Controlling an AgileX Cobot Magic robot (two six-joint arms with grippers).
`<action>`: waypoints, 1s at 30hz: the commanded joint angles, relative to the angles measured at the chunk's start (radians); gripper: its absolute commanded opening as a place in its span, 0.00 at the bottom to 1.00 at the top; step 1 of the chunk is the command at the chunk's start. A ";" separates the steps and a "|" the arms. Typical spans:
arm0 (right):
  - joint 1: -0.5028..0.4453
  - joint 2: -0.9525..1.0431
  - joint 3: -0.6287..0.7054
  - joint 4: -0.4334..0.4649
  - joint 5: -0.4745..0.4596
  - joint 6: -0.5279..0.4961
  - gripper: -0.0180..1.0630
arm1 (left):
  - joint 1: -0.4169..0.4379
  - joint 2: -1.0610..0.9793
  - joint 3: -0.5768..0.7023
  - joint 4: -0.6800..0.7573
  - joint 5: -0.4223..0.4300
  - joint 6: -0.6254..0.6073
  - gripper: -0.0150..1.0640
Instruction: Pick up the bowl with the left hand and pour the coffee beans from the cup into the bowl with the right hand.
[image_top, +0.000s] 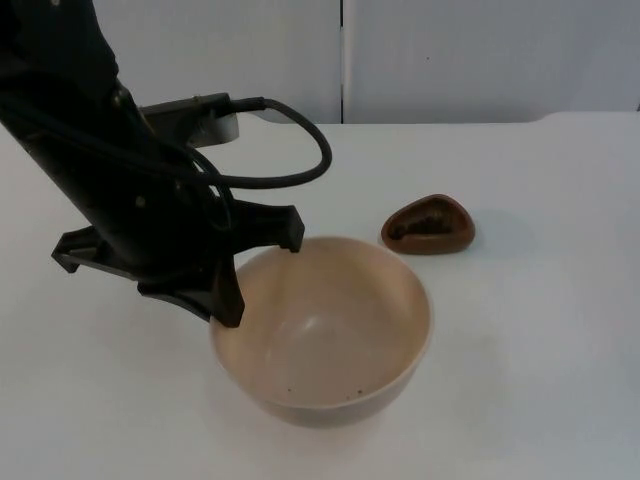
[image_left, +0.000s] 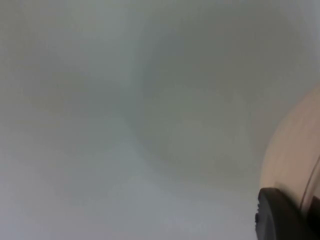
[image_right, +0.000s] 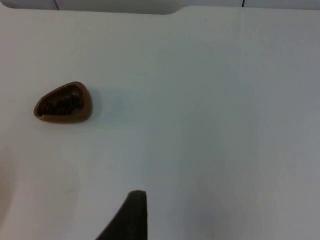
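A large beige bowl (image_top: 330, 335) with a few dark specks inside sits at the front middle of the white table, looming large in the top view. My left gripper (image_top: 226, 303) reaches down from the upper left and is shut on the bowl's left rim. The left wrist view has the bowl's (image_left: 290, 155) pale wall right beside a black fingertip (image_left: 280, 217). A small brown cup (image_top: 428, 225) holding dark coffee beans stands on the table to the right of and behind the bowl. My right gripper (image_right: 131, 217) hovers over the table some way off from the cup (image_right: 63, 103).
The white table (image_top: 540, 350) stretches bare to the right of and in front of the cup. A grey partition wall (image_top: 450, 60) closes off the far edge. The left arm's black body covers the table's left rear part.
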 joint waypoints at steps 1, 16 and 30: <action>-0.006 0.046 -0.040 0.006 -0.001 -0.018 0.99 | 0.000 -0.013 0.004 -0.014 -0.002 0.001 0.01; 0.000 0.406 -0.381 0.062 0.105 -0.076 0.99 | 0.000 -0.013 0.004 -0.014 -0.002 0.001 0.01; 0.146 0.629 -0.504 0.046 0.200 -0.076 0.97 | 0.000 -0.013 0.004 -0.014 -0.002 0.001 0.01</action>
